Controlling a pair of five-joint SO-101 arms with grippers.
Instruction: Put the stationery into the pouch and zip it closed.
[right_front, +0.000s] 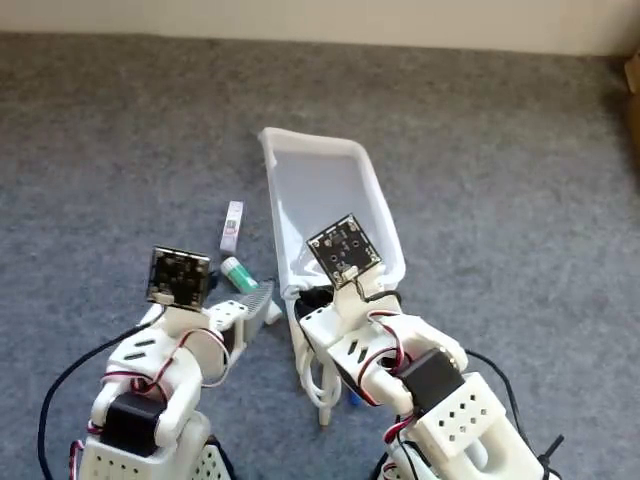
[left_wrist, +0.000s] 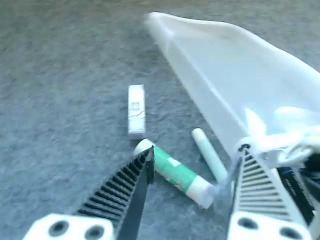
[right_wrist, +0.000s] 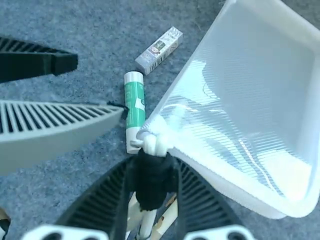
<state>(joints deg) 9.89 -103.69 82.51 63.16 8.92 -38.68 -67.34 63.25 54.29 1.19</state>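
A translucent white pouch (right_front: 330, 190) lies open on the grey carpet, its mouth facing up. My right gripper (right_wrist: 152, 167) is shut on the pouch's near end, where a white cord (right_wrist: 155, 142) is knotted. Left of the pouch lie a green glue stick (left_wrist: 175, 172), a pale slim stick (left_wrist: 210, 155) and a small white box (left_wrist: 136, 110). My left gripper (left_wrist: 196, 152) stands open well above the carpet, its fingers straddling the near ends of the glue stick and the pale stick. From above, the glue stick (right_front: 238, 273) and box (right_front: 232, 225) lie just ahead of the left gripper (right_front: 255, 300).
Grey carpet (right_front: 480, 120) covers the whole work area, with open floor to the far left and right of the pouch. A white cord loop (right_front: 320, 390) and a bit of something blue (right_front: 352, 398) lie under the right arm. The left gripper's fingers (right_wrist: 55, 127) are close beside the right gripper.
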